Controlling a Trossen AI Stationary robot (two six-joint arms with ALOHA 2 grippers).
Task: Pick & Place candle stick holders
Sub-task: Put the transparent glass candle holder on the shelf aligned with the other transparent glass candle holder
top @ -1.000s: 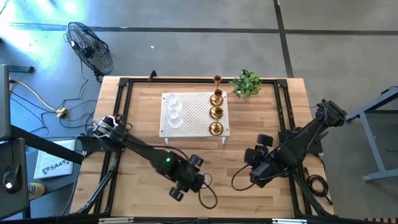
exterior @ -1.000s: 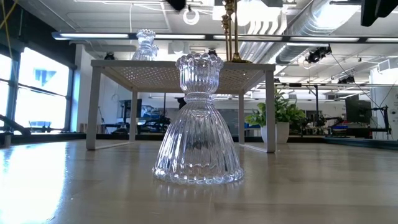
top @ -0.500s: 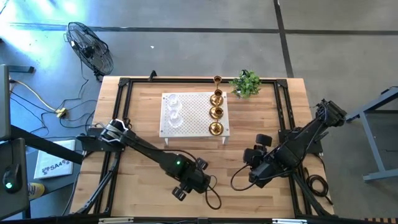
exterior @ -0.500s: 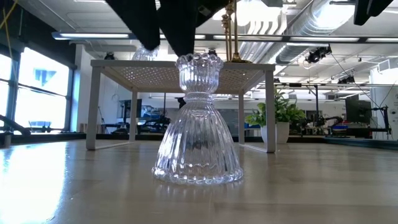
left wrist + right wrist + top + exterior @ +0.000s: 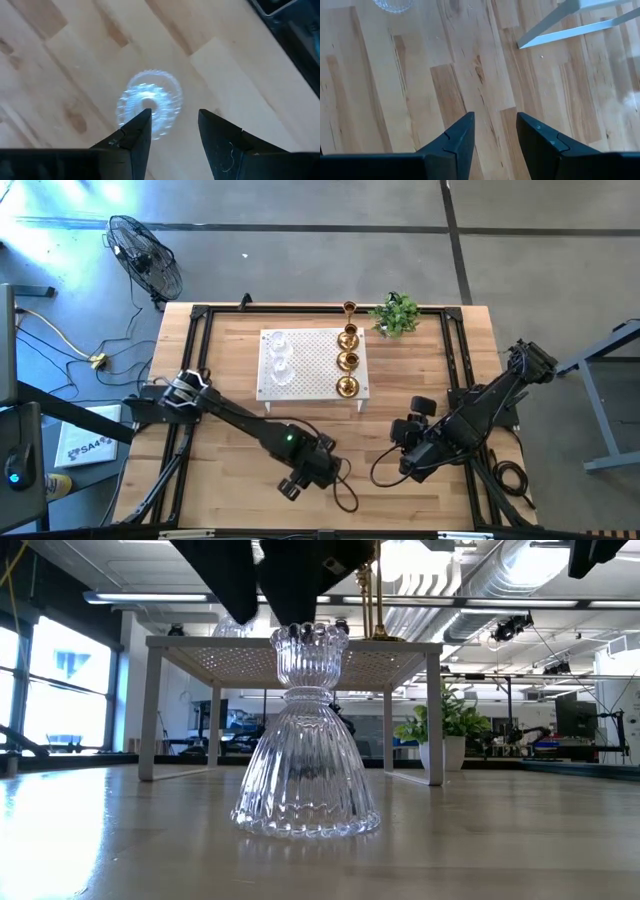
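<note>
- We see the left hand point(image 5: 300, 480) reached out low over the front of the desk point(image 5: 220, 470), at about 6 o'clock from the white platform point(image 5: 312, 363), pointing down. In the low view its dark fingers point(image 5: 290, 580) hang right at the cup of the clear glass holder point(image 5: 305, 735).
- In its wrist view the two fingers stand apart, with the glass holder point(image 5: 149, 102) below them and partly behind one fingertip. We cannot tell if they touch the glass; the holder's base rests flat on the wood.
- The right hand point(image 5: 408, 463) waits at roughly 4 o'clock from the platform, near the desk's right rail. Its fingers point(image 5: 457, 137) are parted over bare boards, clamped on nothing.
- Open wood lies between the two hands and toward the platform's legs point(image 5: 555, 20). The front edge of the desk is close behind the left hand.
- The glass holder is ribbed, with a bell-shaped skirt, a narrow waist and a scalloped cup, standing upright.
- On the platform, two more clear holders point(image 5: 279, 360) sit at its 9 o'clock side and three gold holders point(image 5: 347, 360) line its 3 o'clock side. The top of the farthest gold holder point(image 5: 350, 309) shows just past the platform's far edge.
- A green plant point(image 5: 396, 314) sits at the platform's 2 o'clock.
</note>
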